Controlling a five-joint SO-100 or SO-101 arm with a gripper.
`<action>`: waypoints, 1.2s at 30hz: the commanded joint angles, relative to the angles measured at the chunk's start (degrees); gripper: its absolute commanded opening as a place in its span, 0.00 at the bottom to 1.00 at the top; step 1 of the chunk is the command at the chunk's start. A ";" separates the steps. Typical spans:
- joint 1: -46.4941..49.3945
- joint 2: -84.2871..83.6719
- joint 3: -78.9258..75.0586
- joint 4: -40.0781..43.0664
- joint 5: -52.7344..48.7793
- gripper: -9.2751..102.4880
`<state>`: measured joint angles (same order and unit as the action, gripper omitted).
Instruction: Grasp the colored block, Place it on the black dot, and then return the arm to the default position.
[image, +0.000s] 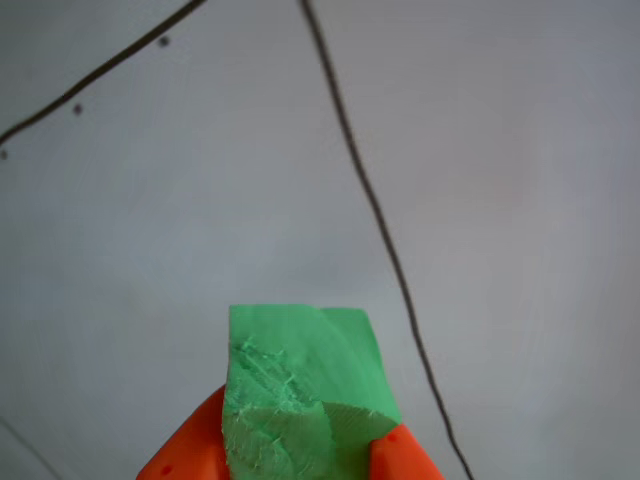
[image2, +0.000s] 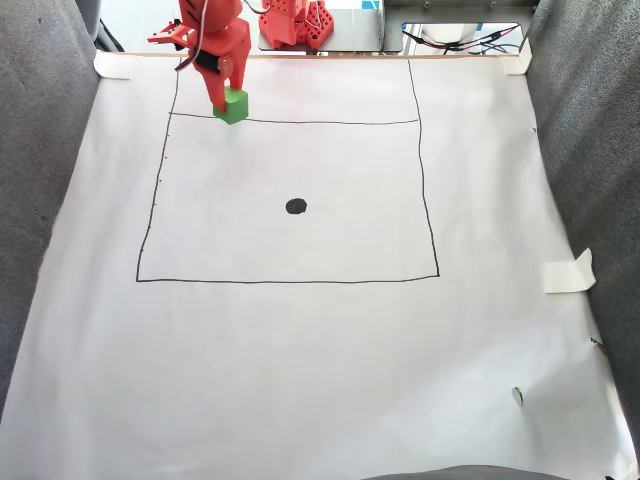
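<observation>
A large white paper sheet (image2: 300, 350) covers the work surface, with grey fabric along both sides in the fixed view. A thin black drawn outline (image2: 420, 180) forms a big rectangle on the sheet, with one more line crossing it near the far edge.

At the far left part of the sheet, an orange robot arm (image2: 205, 25) reaches down from the far edge. Its gripper (image2: 231, 100) is clamped on a bright green block (image2: 233, 106), one orange finger on each side of it. The block sits at the crossing line, close to the far left corner of the drawn rectangle. Whether the block rests on the paper or hangs just above it cannot be told.

A small solid black dot (image2: 296, 206) lies near the middle of the rectangle, well apart from the block, closer to the near edge and to the right of it in this view.

In the other view, close to the gripper (image: 300, 445), the green block (image: 300, 380) fills the lower middle. Its faces look rough and crumbly. The two orange fingers (image: 190, 455) press against its left and right sides at the bottom edge. Behind it lies white paper (image: 520, 200) with two thin dark lines (image: 375, 210).

A piece of tape (image2: 568, 272) curls up at the right edge of the sheet in the fixed view.
</observation>
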<state>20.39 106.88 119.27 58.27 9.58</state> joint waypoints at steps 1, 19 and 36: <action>-3.96 1.85 -1.76 -1.58 -1.85 0.08; -19.69 -16.00 -33.75 19.42 10.28 0.08; -21.53 -46.58 -75.06 37.79 12.83 0.08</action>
<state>-0.62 61.70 54.14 93.25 21.97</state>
